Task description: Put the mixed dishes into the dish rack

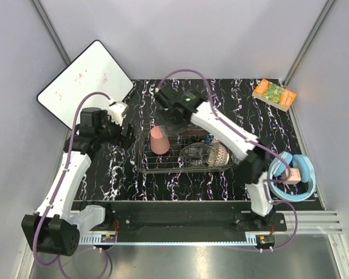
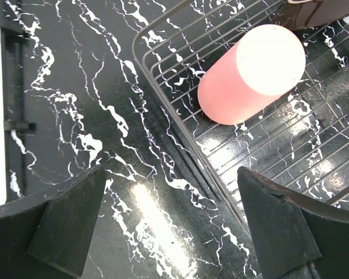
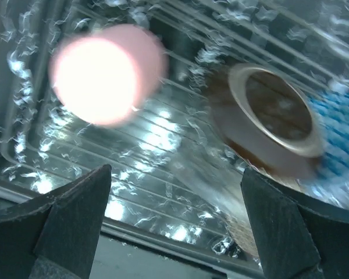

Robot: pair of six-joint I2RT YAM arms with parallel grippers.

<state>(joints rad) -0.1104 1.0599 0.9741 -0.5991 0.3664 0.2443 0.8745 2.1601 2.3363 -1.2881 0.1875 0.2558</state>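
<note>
Above the rack (image 1: 163,169), right end effector (image 3: 175,192) gapes (empty).

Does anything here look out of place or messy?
Nothing looks spilled or broken. The pink cup stands upside down in the rack, as for draining. The odd ones are the blue headphones and a book on the right of the table: neither is a dish.

Holds the left gripper (image 2: 173,232) spread wide, angled downward. Stretches the right arm (image 1: 221,125) forward and leftward from a bent elbow, right gripper (image 3: 174,226) equally wide.
</note>
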